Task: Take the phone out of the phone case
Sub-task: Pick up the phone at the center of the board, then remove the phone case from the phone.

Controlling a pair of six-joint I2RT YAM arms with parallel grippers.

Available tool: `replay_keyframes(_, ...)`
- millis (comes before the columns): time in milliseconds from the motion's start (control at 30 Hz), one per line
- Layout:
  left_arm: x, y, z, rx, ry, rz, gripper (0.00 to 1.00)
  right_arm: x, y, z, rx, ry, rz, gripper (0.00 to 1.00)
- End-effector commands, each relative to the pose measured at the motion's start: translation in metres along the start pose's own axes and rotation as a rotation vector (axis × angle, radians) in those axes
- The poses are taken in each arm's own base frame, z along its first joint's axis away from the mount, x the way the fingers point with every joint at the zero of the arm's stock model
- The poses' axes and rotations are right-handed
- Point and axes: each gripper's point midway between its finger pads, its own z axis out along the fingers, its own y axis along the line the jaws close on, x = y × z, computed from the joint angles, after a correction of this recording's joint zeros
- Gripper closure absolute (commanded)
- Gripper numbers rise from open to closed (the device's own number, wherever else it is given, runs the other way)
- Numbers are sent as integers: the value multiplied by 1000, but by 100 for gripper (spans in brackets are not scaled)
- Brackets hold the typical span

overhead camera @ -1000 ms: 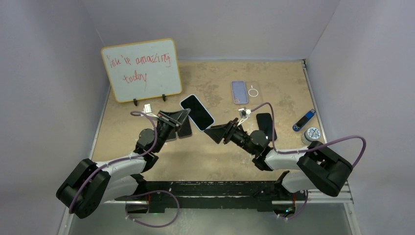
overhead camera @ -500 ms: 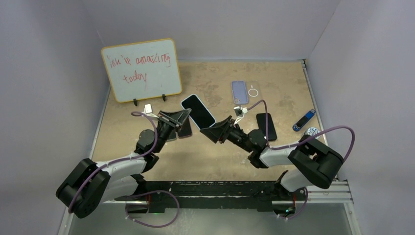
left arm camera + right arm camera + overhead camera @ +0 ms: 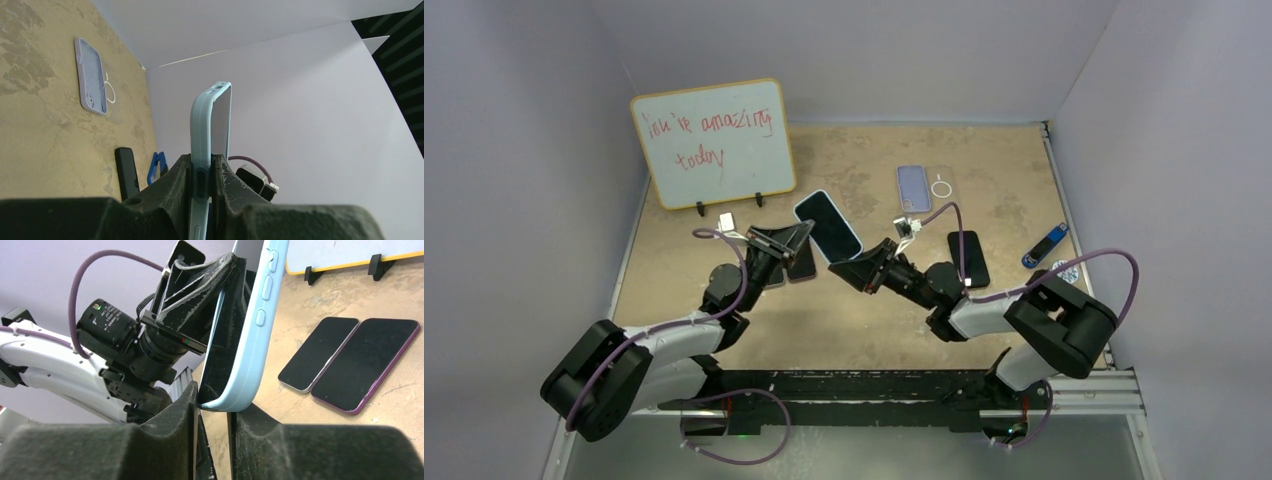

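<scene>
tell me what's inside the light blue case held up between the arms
A phone with a dark screen sits in the light blue case. Its back is hidden by the case.

phone case (image 3: 249,345): smooth matt plastic | phone (image 3: 220,365): glossy glass | table (image 3: 844,320): matt, mottled

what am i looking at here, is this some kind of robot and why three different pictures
Yes: two robot arms bolted to a table. One picture looks down from overhead; the other two come from small cameras on each arm's wrist. The left gripper is clamped on a phone in a light blue case, held up off the table. The right gripper brackets the phone's bottom corner; whether it grips yet is unclear. On the table: a whiteboard, a lilac case, a black phone, and two more phones.
</scene>
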Motion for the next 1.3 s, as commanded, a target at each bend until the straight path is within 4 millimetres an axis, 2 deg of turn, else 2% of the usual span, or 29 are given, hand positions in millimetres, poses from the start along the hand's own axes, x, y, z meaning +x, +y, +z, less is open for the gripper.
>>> replay_keyframes(0, 11, -26, -3, 77, 62, -49, 100, -6, 1, 10, -12, 25, -199, 81)
replay_keyframes(67, 12, -22, -3, 47, 71, -35, 100, -1, -5, 8, 6, 60, -256, 86)
replay_keyframes(233, 13, -14, -2, -10, 100, 11, 100, 7, -17, 0, 49, 119, -344, 89)
replay_keyframes(300, 16, -15, -2, -1, 129, 36, 100, 7, -17, -2, 51, 122, -348, 97)
replay_keyframes(333, 18, -15, -1, 6, 144, 57, 100, 6, -16, -2, 49, 120, -345, 100)
replay_keyframes(533, 25, -16, -4, 79, 183, 117, 100, 3, 12, 1, -67, 85, -229, 100)
replay_keyframes(700, 25, -15, -12, 141, 166, 135, 79, -3, 42, 2, -201, 55, -139, 100)
replay_keyframes(833, 27, -21, -14, 192, 173, 159, 62, -5, 57, 1, -271, 52, -96, 100)
replay_keyframes(967, 29, -23, -15, 215, 183, 168, 55, -7, 63, 0, -297, 52, -81, 100)
replay_keyframes(1100, 28, -25, -17, 231, 177, 173, 61, -7, 64, 0, -294, 60, -75, 100)
replay_keyframes(1167, 26, -25, -18, 229, 168, 172, 73, -5, 62, -1, -285, 68, -75, 100)
replay_keyframes(1267, 24, -24, -19, 218, 157, 162, 100, -2, 55, -1, -258, 77, -89, 100)
